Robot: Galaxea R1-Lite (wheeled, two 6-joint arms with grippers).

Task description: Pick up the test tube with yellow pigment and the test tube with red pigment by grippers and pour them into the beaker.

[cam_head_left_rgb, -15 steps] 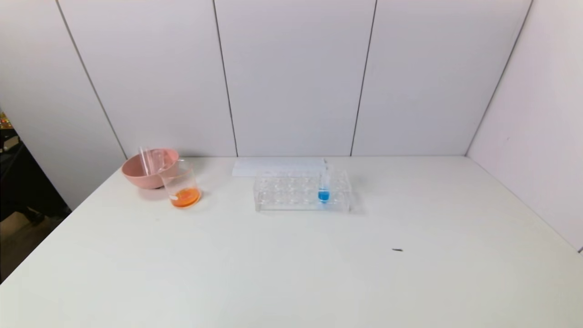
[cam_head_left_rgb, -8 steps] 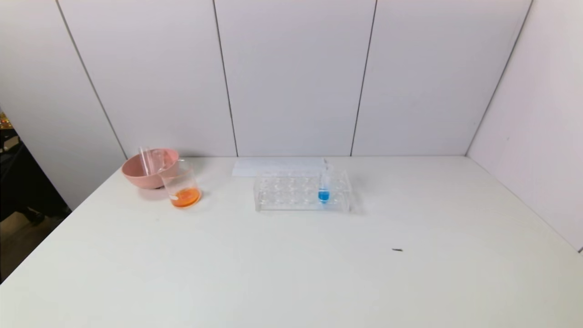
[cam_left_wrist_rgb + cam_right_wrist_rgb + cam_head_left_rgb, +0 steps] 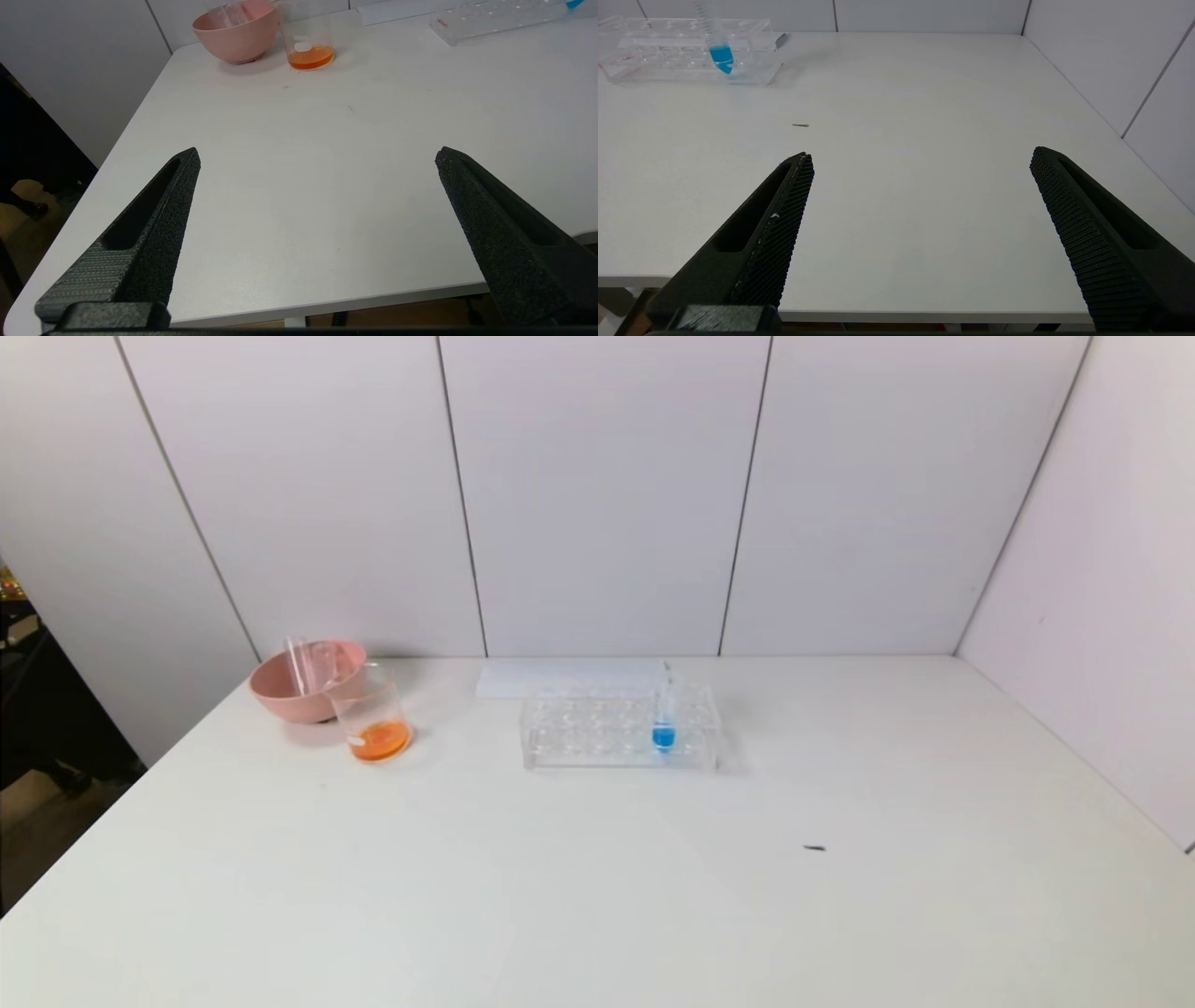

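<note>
The beaker (image 3: 373, 714) stands at the back left of the table with orange liquid in its bottom; it also shows in the left wrist view as the beaker (image 3: 308, 42). No tube holding yellow or red pigment is in view. Two clear tubes (image 3: 299, 665) with no colour showing lean in the pink bowl (image 3: 285, 700) behind the beaker. My left gripper (image 3: 317, 151) hangs open over the table's near left edge, far from the beaker, with nothing in it. My right gripper (image 3: 920, 153) is open and empty over the near right edge. Neither gripper shows in the head view.
A clear rack (image 3: 597, 737) sits at the back middle with one blue-liquid tube (image 3: 664, 726) upright in it. A flat white sheet (image 3: 569, 677) lies behind the rack. A small dark speck (image 3: 815, 847) lies on the table. Walls close the back and right.
</note>
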